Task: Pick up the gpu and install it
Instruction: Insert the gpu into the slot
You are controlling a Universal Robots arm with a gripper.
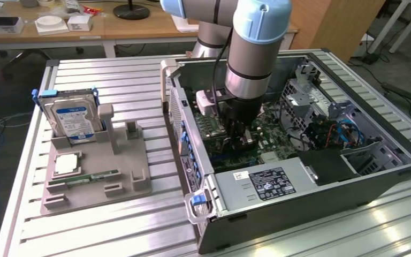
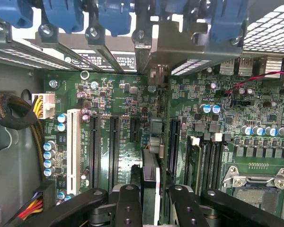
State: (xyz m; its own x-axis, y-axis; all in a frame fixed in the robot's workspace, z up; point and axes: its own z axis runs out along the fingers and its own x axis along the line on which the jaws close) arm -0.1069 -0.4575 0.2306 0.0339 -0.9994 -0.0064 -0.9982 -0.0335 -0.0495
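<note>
Labels first: the hard drive [image 1: 73, 119] stands upright in the grey holder [image 1: 120, 176] on the slatted worktop [image 1: 120, 230], wearing a blue and white sticker, but its print is too small to read. Over on the open computer case [image 1: 298, 214], the silver power supply box carries a black label [image 1: 268, 183] with white text and symbols, and that is unreadable too. There is white lettering on the green motherboard [image 2: 123, 104], again too fine to make out. Now the claw [image 1: 240, 136]: it hangs straight down from the arm, deep inside the case, right over the board. From the wrist view the claw [image 2: 153, 189] is narrowed to a slim gap, and its black fingers [image 2: 184, 203] press in from both sides on a thin strip seen edge-on. That's the gpu [image 2: 150, 170], pinched between them! The card runs away from the claw toward the row of blue clips [image 2: 66, 14] at the case's back wall, lined up parallel with the long black slots [image 2: 95, 146] and sitting between two of them. The white slot [image 2: 74, 151] is off to one side, the processor socket [image 2: 258, 189] well off to the other. Whether the card's edge is down in a slot, I cannot tell. Back on the holder, a narrow green memory stick [image 1: 91, 176] lies flat near the drive.
</note>
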